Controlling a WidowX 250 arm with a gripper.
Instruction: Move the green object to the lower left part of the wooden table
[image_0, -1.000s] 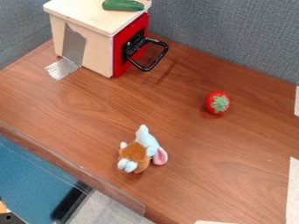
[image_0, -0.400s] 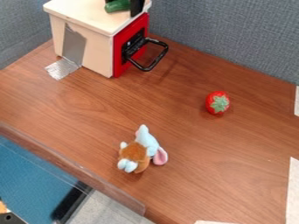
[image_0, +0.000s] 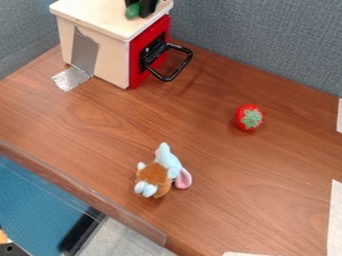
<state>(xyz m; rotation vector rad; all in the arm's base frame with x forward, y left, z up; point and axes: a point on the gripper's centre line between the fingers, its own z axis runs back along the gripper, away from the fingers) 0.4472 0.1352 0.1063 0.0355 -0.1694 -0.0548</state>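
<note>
Black gripper (image_0: 138, 9), its jaws narrow, apparently holding the smooth green toy vegetable (image_0: 132, 12) between them, rounded end toward the viewer, at the top of a pale wooden box (image_0: 87, 15). Below, a brown wooden counter (image_0: 67, 115) bears a brown-and-blue plush toy (image_0: 152, 174) and red toy strawberry (image_0: 248, 118); grey fabric partition (image_0: 267, 40) behind.

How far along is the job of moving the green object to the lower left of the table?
Done: the gripper is at the green object, over the top of the toy oven.
In hand: apparently the pick-up, though whether the grasp is firm or the object is lifted, I cannot tell.
Left: carrying it off the oven and setting it on the lower left part of the wooden table.
</note>
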